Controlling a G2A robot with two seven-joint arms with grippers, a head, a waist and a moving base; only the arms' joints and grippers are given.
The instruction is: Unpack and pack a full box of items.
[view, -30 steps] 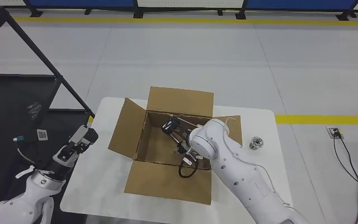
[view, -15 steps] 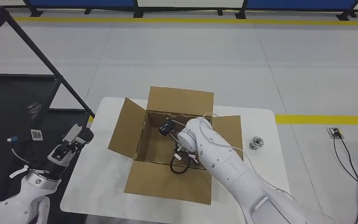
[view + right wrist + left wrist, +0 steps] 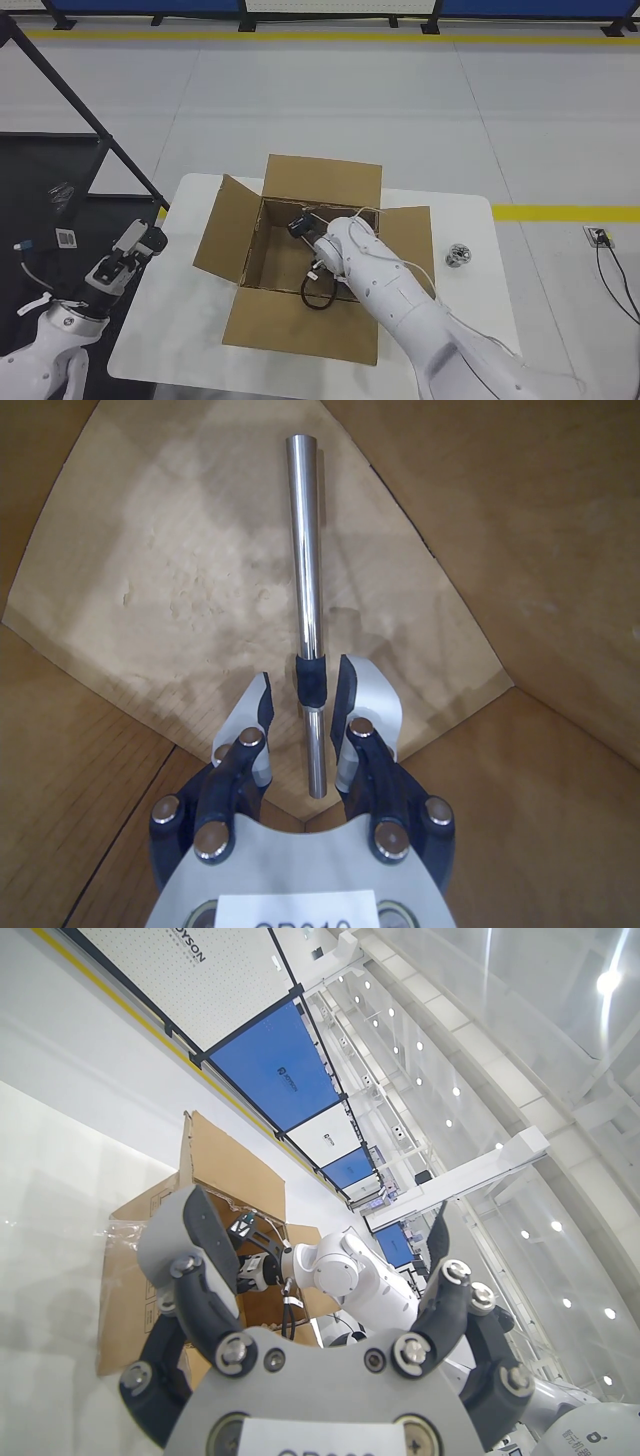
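box: flaps folded out, mid-table; walls close round the right gripper.
right gripper: down inside box, fingers partly open either side of metal rod at its black band, small gaps, not clamped.
rod: flat on box floor, off the walls.
left gripper: wide open, holding nothing, off table's left edge, facing box.
views: wrist view gives finger gaps; in top view the arm covers that spot.
surface: white table, small round metal piece right of box.

The box is matt brown cardboard. The rod is glossy polished metal, with a matt black band.
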